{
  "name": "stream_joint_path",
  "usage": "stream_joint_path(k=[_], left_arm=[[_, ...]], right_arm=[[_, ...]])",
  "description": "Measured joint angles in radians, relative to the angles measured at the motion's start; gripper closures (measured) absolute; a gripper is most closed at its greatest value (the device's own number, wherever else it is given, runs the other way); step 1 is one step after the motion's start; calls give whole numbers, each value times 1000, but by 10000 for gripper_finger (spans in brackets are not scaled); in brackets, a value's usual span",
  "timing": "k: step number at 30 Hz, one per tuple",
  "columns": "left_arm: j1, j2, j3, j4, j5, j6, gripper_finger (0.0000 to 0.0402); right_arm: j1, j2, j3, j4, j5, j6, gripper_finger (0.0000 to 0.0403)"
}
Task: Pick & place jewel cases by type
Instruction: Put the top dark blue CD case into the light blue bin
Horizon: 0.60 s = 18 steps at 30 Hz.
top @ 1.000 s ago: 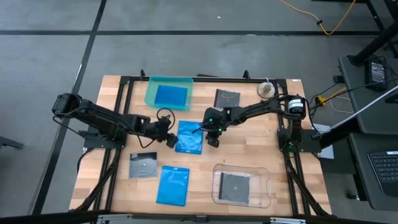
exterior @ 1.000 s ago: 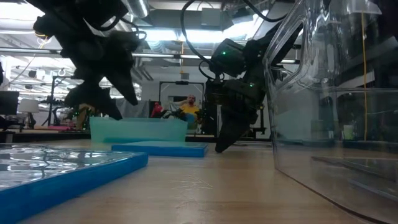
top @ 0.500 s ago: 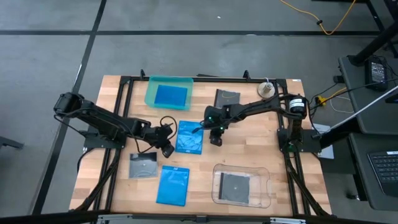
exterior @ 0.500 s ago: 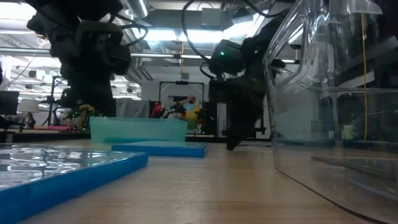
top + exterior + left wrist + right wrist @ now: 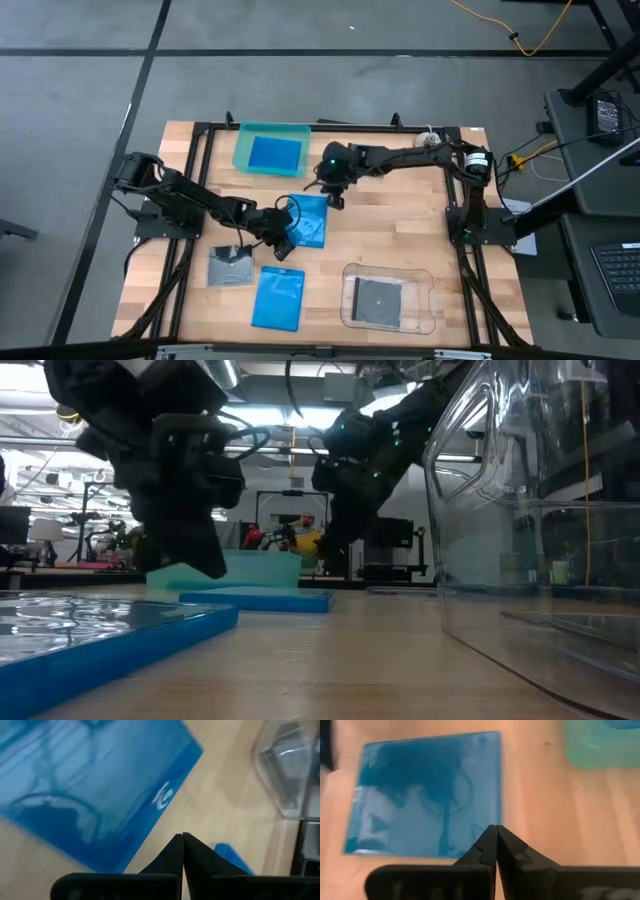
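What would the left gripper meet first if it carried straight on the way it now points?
Probably bare table. The left gripper, fingers shut and empty, points past the edge of the middle blue jewel case, which lies just beside its line. Farther along sits the clear plastic tray, though depth is hard to judge.

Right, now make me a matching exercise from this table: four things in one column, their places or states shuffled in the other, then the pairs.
Things
1. teal translucent plastic tray
2. large clear plastic tray
3. left claw
4. bright blue rectangular case nearest the table's front edge

Places or states
A. holds a dark grey square disc case
B. shut, empty, by a corner of the middle blue case
C. holds a bright blue case
D. lies on bare wood beside a grey square case

Pairs: 1-C, 2-A, 3-B, 4-D
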Motion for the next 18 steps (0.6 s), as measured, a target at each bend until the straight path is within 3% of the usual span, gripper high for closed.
stream_joint_path(k=[12, 18], left_arm=[[12, 83, -1, 135, 124, -39, 401], [12, 84, -1, 79, 122, -55, 399]], right_arm=[[-36, 107, 0, 63, -82, -19, 394], [-19, 139, 3, 70, -176, -7, 394]])
